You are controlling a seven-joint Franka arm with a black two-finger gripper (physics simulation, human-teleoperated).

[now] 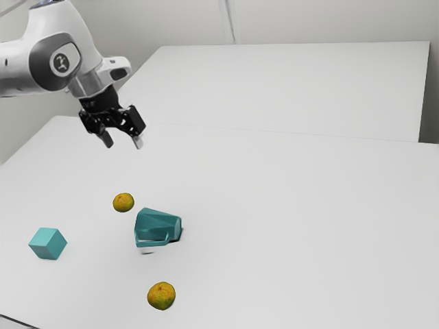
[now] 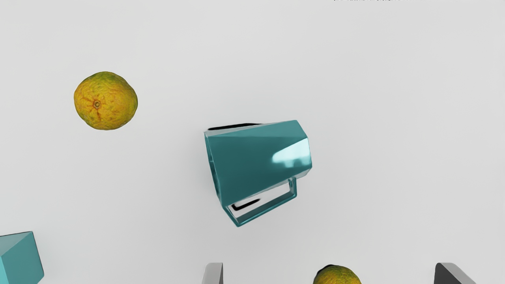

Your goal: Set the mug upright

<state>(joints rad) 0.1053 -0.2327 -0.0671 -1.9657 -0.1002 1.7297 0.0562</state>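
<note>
Nearest the camera in the exterior view, one mottled yellow-green citrus fruit (image 1: 161, 295) sits on a smooth white surface (image 1: 288, 226). Just beyond it, the teal mug (image 1: 158, 225) lies on its side, mouth toward the exterior view's left, base toward its right, handle on the near fruit's side. Another citrus fruit (image 1: 123, 202) rests near the mug on the far side, and a teal cube (image 1: 47, 244) stands well apart toward the exterior view's left. High over the surface, the fingers (image 1: 138, 142) are spread wide, gripping nothing. Behind, a thin seam separates the surface from a second broad white slab (image 1: 288, 86). Pale grey walls (image 1: 329, 20) enclose the room, with a narrow upright strip (image 1: 230, 20) running down the back one.
</note>
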